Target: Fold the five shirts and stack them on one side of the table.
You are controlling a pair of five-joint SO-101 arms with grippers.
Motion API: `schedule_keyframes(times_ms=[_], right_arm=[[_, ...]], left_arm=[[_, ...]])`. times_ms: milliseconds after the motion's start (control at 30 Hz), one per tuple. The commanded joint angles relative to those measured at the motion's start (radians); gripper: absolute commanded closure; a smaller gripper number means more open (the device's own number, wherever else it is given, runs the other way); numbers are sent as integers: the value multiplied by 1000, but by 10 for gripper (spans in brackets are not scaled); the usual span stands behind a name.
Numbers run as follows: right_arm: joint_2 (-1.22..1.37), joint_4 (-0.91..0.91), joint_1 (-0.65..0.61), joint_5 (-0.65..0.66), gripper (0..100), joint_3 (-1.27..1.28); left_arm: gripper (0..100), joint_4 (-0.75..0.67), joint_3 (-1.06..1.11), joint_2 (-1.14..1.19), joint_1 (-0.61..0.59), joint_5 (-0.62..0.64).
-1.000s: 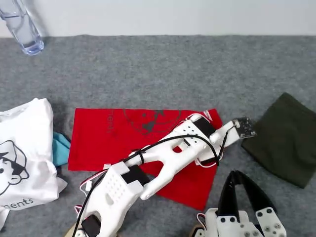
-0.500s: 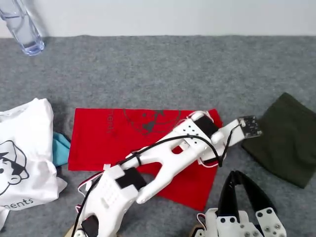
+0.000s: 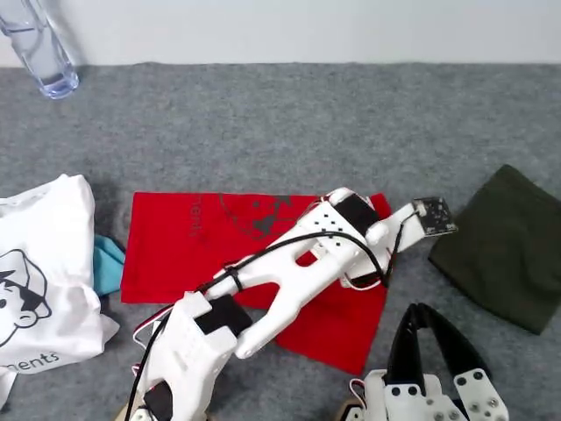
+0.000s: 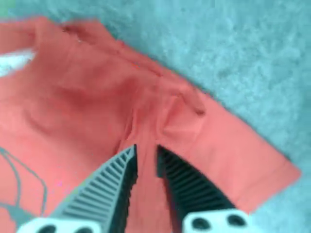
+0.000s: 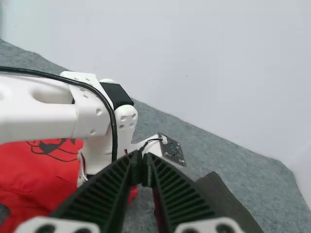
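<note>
Wrinkles in the soft red shirt (image 4: 73, 107) gather under the left gripper's slightly open, ribbed black jaws; the right gripper (image 5: 142, 158), closed on nothing, hangs above the grey felt table (image 3: 263, 114).

A white arm (image 3: 289, 272) stretches across the red shirt (image 3: 175, 250), perhaps touching it.

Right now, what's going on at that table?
The left hand is just above the red shirt lying mid-table, nearly shut and empty near the shirt's right edge. The right hand sits shut and empty at the near edge. A folded dark green shirt lies to the right, a white shirt on the left.
</note>
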Motion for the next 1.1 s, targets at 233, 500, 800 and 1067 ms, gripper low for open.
schedule_keyframes(times_ms=[233,500,800,1067], right_arm=[[-53,38,-85,-3,987,3],[-56,38,-85,31,987,83],[-51,35,-84,28,987,84],[-51,35,-84,29,987,86]], left_arm=[[931,158,2,-176,-146,-63],[914,58,199,-184,-195,-118],[841,-18,231,-186,-261,-118],[840,15,226,-186,-210,-118]])
